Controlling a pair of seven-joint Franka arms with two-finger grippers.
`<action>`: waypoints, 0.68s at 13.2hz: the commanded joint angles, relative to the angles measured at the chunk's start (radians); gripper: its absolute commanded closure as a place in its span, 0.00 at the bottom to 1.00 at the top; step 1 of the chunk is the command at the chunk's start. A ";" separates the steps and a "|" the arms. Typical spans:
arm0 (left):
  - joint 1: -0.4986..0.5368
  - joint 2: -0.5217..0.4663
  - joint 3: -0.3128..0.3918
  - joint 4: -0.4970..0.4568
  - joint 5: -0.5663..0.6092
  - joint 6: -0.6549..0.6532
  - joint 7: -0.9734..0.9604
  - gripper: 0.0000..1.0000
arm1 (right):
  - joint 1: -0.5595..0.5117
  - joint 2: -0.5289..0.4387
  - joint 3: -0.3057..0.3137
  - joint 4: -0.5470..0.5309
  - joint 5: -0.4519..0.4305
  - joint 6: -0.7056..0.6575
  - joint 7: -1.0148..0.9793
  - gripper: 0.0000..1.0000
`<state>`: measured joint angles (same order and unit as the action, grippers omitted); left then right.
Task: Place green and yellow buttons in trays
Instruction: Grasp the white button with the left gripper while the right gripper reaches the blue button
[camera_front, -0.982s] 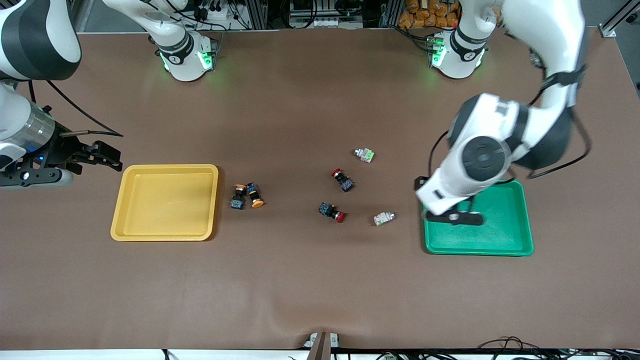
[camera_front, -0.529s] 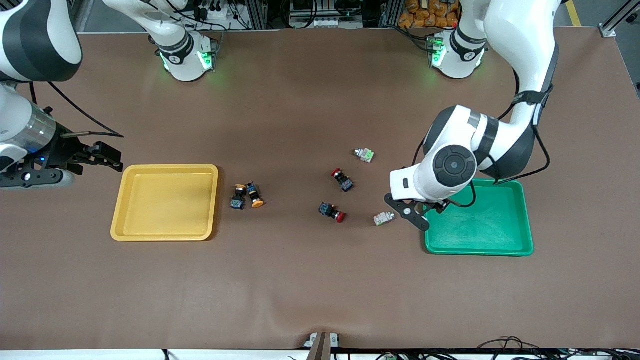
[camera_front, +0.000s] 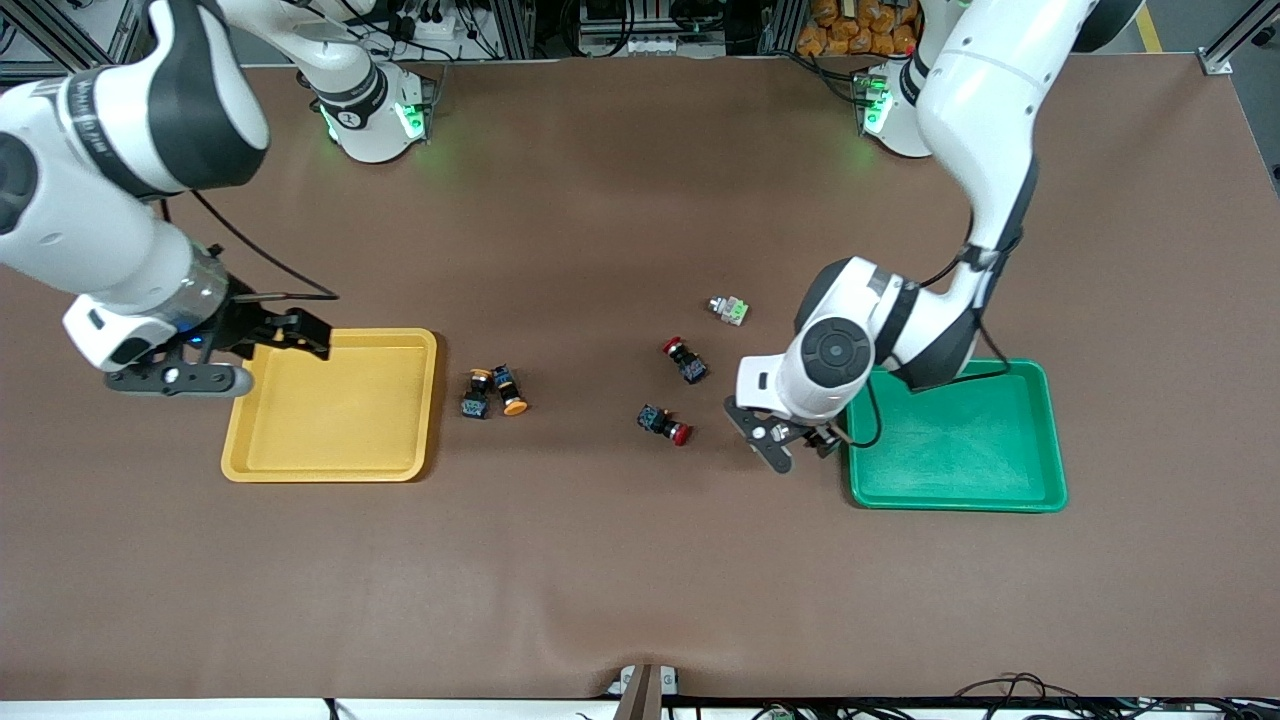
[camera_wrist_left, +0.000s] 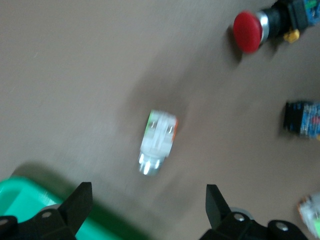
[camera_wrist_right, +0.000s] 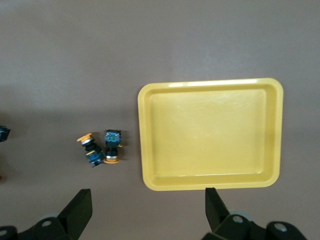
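- My left gripper (camera_front: 797, 447) hangs over the table just beside the green tray (camera_front: 955, 485), at the tray's edge toward the table's middle; my wrist covers the spot beneath it.
- My right gripper (camera_front: 268, 352) is over the yellow tray (camera_front: 330, 467), at its rim toward my right arm's end of the table.
- Two yellow-capped buttons (camera_front: 494, 391) lie touching, just beside the yellow tray.
- One green button (camera_front: 729, 310) lies near the table's middle, farther from the camera than the two red-capped buttons (camera_front: 676, 390).
- Both trays hold nothing.
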<state>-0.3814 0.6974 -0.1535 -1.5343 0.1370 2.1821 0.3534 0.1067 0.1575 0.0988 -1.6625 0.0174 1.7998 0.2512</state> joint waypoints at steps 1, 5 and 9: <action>-0.031 0.045 0.009 0.016 0.047 0.067 -0.065 0.00 | 0.068 0.028 -0.004 0.000 0.003 0.027 0.144 0.00; -0.036 0.091 0.011 0.017 0.105 0.119 -0.140 0.00 | 0.103 0.037 -0.004 0.001 0.003 0.035 0.195 0.00; -0.037 0.119 0.011 0.031 0.105 0.131 -0.172 0.00 | 0.105 0.186 -0.002 -0.019 0.006 0.171 0.197 0.00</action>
<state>-0.4113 0.7942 -0.1467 -1.5288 0.2159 2.3036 0.2196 0.2105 0.2523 0.0983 -1.6777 0.0179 1.9016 0.4297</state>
